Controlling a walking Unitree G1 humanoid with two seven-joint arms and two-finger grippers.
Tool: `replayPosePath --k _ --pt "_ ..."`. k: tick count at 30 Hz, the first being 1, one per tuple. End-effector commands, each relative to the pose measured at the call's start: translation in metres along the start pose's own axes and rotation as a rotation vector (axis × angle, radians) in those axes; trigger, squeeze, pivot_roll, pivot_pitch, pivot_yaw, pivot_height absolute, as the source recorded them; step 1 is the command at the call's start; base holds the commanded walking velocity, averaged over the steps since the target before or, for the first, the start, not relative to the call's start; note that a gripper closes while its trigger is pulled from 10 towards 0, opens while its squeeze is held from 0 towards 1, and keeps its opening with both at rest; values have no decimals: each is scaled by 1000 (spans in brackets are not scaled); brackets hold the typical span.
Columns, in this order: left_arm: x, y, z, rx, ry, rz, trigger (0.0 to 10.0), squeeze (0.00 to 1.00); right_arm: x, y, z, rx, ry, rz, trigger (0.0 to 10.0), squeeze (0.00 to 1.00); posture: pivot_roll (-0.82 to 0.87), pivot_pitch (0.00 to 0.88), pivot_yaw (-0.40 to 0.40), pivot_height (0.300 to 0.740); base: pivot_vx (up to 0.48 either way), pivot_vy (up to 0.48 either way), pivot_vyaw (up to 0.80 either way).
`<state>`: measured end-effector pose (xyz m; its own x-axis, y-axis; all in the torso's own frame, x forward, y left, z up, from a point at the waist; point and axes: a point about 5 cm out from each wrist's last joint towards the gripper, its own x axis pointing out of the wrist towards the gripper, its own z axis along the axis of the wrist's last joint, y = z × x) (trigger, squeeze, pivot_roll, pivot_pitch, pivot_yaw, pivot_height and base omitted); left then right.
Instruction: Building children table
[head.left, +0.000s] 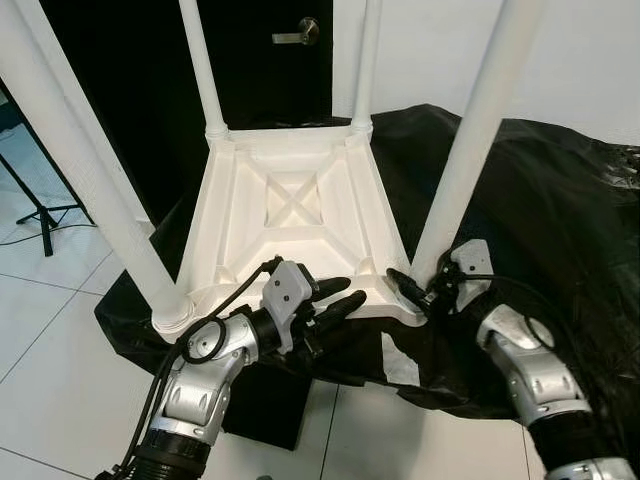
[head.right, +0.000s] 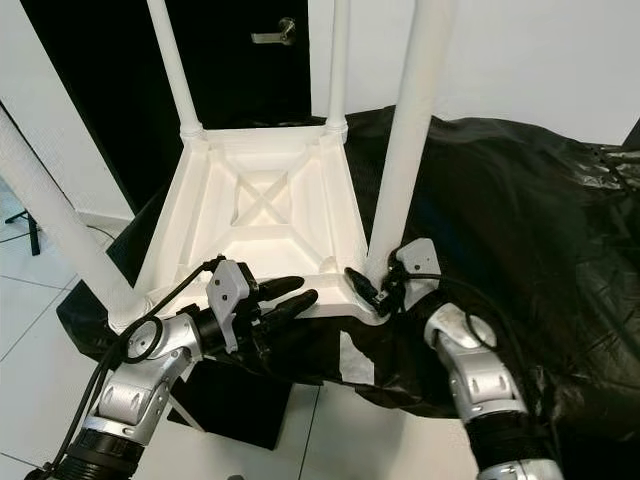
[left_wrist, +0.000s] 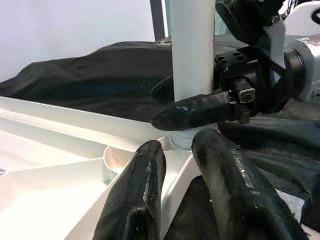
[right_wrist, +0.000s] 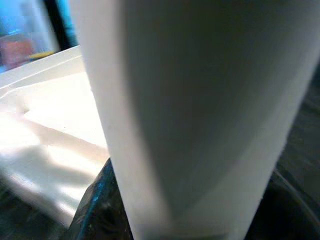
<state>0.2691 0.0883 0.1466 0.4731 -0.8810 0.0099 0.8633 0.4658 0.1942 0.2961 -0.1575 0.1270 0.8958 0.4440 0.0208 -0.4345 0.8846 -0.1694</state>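
Observation:
A white children's table (head.left: 290, 200) lies upside down on a black cloth, its four white legs pointing up. My left gripper (head.left: 340, 296) is at the table's near rim, and its two black fingers (left_wrist: 145, 195) are held apart, not pinching it. My right gripper (head.left: 422, 286) is clasped around the base of the near right leg (head.left: 480, 130), where the leg meets its corner socket. One right finger (left_wrist: 195, 110) crosses the front of the leg, and the other is hidden behind it. In the right wrist view the leg (right_wrist: 200, 100) is very close.
The black cloth (head.left: 540, 200) covers the low surface under the table and hangs over its front edge. A dark door with a lever handle (head.left: 297, 34) stands behind. A black tripod stand (head.left: 40, 210) is on the white tile floor (head.left: 50, 340) at left.

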Motion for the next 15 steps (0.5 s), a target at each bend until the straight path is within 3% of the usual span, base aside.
replayPosePath --k 1,4,9,10,15 --pt "1 2 -1 -2 11 46 10000 0 -6 -3 -7 8 48 -164 0 0 -47 0 13 740 0 0 0" --pt "1 0 -1 -6 10 41 10000 0 -8 6 -7 25 50 -306 0 0 -48 0 15 740 0 0 0" --pt "0 0 -2 -9 10 38 10000 0 -8 15 -4 32 41 -422 0 0 -48 0 15 740 0 0 0" --pt "0 0 -2 -10 11 40 10000 0 -6 27 -2 70 34 -493 0 0 -46 0 16 740 0 0 0" --pt "1 0 -2 -14 8 39 10000 0 -2 36 5 79 4 -469 0 0 -51 0 20 740 0 0 0"
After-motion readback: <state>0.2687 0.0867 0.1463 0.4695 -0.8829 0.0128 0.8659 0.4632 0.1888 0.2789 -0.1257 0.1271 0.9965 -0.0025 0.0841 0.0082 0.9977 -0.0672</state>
